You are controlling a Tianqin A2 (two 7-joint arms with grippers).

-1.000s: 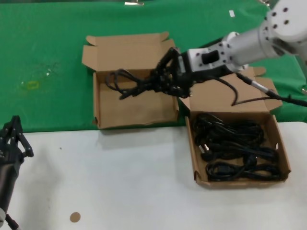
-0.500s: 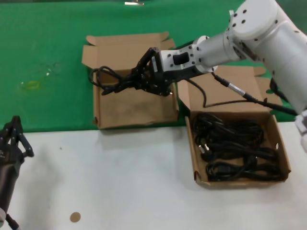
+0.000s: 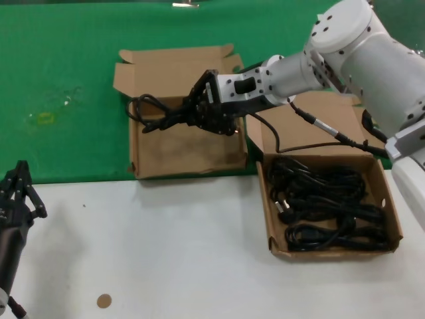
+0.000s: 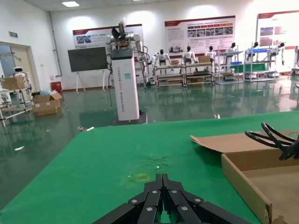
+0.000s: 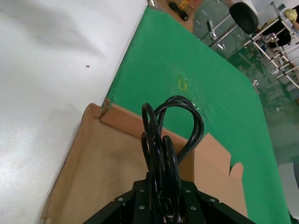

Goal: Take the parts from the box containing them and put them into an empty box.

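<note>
My right gripper (image 3: 202, 109) is shut on a black power cord (image 3: 156, 111) and holds it in the air over the squarish empty box (image 3: 139, 163) on the green mat. The cord's loops (image 5: 170, 135) stick out past the jaws above the box's bare floor (image 5: 107, 168). The longer box (image 3: 397, 226) at the right holds several more coiled black cords (image 3: 325, 206). My left gripper (image 3: 20, 189) is shut and empty, parked low at the near left over the white table; it also shows in the left wrist view (image 4: 162, 179).
The empty box's lid flap (image 3: 172, 66) stands open at the back. The green mat (image 3: 60, 80) covers the far half, with a small yellowish mark (image 3: 43, 118) on it. A small brown disc (image 3: 103, 301) lies on the white table near the front.
My right gripper carried the cord left from near the full box's lid to over the empty box, then almost stopped. The left arm has not moved.
</note>
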